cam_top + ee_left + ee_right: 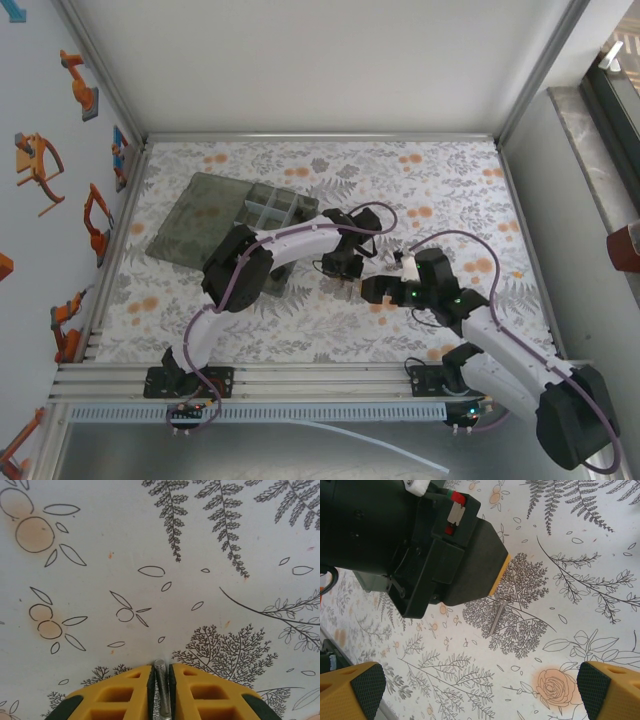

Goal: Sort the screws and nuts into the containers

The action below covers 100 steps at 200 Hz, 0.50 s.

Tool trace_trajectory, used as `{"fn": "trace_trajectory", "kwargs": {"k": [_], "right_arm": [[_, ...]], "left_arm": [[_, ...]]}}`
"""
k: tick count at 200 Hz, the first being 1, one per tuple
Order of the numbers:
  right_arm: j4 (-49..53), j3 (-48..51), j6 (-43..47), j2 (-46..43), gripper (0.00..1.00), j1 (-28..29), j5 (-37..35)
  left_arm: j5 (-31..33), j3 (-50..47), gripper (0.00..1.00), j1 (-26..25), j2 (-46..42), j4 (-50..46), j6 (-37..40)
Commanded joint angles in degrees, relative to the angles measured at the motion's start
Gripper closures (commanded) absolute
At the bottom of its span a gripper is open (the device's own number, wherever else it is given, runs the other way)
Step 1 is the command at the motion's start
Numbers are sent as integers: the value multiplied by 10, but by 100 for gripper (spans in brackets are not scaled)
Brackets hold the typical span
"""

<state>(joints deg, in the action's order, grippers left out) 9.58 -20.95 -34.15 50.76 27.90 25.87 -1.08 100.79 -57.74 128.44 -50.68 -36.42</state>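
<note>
Left pincer (161, 674) closing on silvery screw (161, 690) between its pads, right pincer (481, 686) spread wide

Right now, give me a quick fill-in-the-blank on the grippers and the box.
1. The left gripper is closing on a silvery ____.
2. The right gripper has its jaws wide ____.
3. In the top view, the organizer box lies to the ____ of both grippers.
Missing words: screw; open; left.
</note>
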Motion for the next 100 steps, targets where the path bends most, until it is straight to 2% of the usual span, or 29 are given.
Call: {"fn": "trace_trajectory", "kwargs": {"k": [1,33,62,100], "right_arm": [[-13,-19,21,14,0,-1,0],[-12,-51,43,60,0,-1,1],[-43,-94,46,114,0,-1,15],[-89,-154,42,204,1,2,38]], "left_arm": [[24,-15,90,3,-3,-26,3],[-11,-82,93,40,-68,68,-8],[-33,-119,94,86,-129,133,20],[-17,-137,94,157,-202,131,62]]}}
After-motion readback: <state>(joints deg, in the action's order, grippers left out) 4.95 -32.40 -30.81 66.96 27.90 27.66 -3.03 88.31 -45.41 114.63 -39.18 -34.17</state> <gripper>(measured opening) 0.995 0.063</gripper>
